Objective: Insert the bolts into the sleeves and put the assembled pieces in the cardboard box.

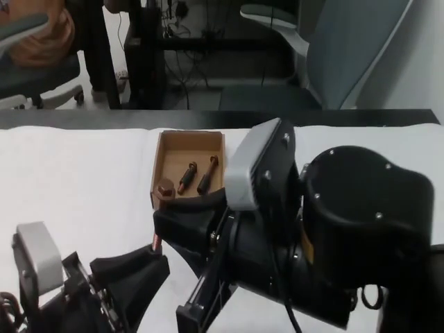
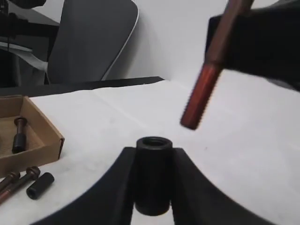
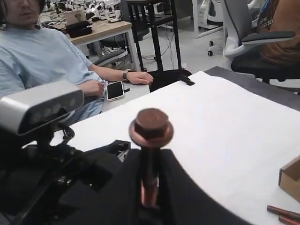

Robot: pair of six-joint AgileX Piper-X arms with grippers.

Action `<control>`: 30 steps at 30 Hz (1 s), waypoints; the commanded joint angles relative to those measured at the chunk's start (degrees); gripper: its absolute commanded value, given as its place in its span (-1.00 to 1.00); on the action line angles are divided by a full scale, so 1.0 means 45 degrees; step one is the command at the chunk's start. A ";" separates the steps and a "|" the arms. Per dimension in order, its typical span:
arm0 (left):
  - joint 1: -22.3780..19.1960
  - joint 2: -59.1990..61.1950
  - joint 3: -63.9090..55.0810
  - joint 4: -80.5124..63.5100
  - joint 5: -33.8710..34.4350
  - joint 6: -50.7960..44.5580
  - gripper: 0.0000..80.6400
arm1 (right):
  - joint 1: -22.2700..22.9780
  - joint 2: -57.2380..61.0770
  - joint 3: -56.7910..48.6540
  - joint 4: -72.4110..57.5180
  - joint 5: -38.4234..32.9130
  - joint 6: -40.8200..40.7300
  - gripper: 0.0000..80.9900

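White cloth covers the bench (image 1: 76,173), with office chairs behind. My left gripper (image 2: 153,157) is clamped on one black sleeve (image 2: 153,180), upright with its mouth up. My right gripper (image 3: 149,171) pinches one bolt (image 2: 200,91), tilted, its threaded tip above the mouth, off to one side, not touching. The cardboard box (image 1: 158,163) holds two assembled pieces (image 1: 187,177); two loose bolts (image 2: 32,171) and one loose sleeve (image 2: 40,185) lie beside it
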 commanded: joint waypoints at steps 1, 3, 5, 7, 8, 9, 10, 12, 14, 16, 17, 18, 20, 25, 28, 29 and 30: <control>-0.0017 0.0026 -0.0163 -0.0499 0.0159 -0.0056 -0.95 | -0.0126 0.0341 -0.0098 -0.0241 0.0025 0.0236 -0.99; -0.0017 0.0026 -0.0163 -0.0494 0.0482 -0.0002 -0.95 | -0.0126 0.0569 -0.0098 -0.0241 0.0032 0.0233 -0.99; -0.0017 0.0026 -0.0163 -0.0494 0.0727 -0.0003 -0.95 | -0.0126 0.0717 -0.0098 -0.0271 0.0032 0.0233 -0.99; -0.0017 0.0026 -0.0163 -0.0494 0.0727 -0.0003 -0.95 | -0.0187 0.0769 -0.0098 -0.0350 0.0032 0.0233 -0.99; -0.0017 0.0026 -0.0163 -0.0494 0.0726 0.0116 -0.95 | -0.0200 0.0765 -0.0098 -0.0347 0.0032 0.0233 -0.99; -0.0017 0.0026 -0.0163 -0.0554 0.0726 0.0191 -0.95 | -0.0256 0.0765 -0.0098 -0.0347 -0.0001 0.0264 -0.99; -0.0017 0.0026 -0.0163 -0.0694 0.0765 0.0189 -0.95 | -0.0279 0.0765 -0.0098 -0.0347 -0.0077 0.0393 -0.99; -0.0017 0.0026 -0.0163 -0.1005 0.0789 0.0188 -0.95 | -0.0334 0.0765 -0.0098 -0.0310 -0.0361 0.0635 -0.99; -0.0017 0.0026 -0.0163 -0.1342 0.0789 0.0351 -0.95 | -0.0384 0.0765 -0.0124 -0.0071 -0.0780 0.1127 -0.99; -0.0017 0.0026 -0.0163 -0.1709 0.0789 0.0401 -0.95 | -0.0395 0.0765 -0.0131 0.0477 -0.0948 0.1547 -0.99; -0.0017 0.0026 -0.0163 -0.1854 0.0789 0.0401 -0.95 | -0.0395 0.0765 -0.0131 0.0862 -0.0943 0.1710 -0.99; -0.0017 0.0026 -0.0163 -0.1825 0.0789 0.0401 -0.95 | -0.0395 0.0765 -0.0131 0.1143 -0.0943 0.1778 -0.99; -0.0017 0.0026 -0.0163 -0.1834 0.0789 0.0401 -0.95 | -0.0395 0.0765 -0.0131 0.1519 -0.0971 0.2039 -0.99; -0.0017 0.0026 -0.0163 -0.1834 0.0789 0.0401 -0.95 | -0.0395 0.0765 -0.0131 0.1675 -0.2078 0.2686 -0.99; -0.0017 0.0026 -0.0163 -0.1834 0.0789 0.0401 -0.95 | -0.0395 0.0765 -0.0131 0.1675 -0.2630 0.2712 -0.99; -0.0017 0.0026 -0.0163 -0.1834 0.0789 0.0401 -0.95 | -0.0395 0.0765 -0.0131 0.1613 -0.2932 0.2733 -0.99; -0.0017 0.0026 -0.0163 -0.1834 0.0789 0.0401 -0.95 | -0.0395 0.0765 -0.0131 0.1549 -0.3173 0.2852 -0.98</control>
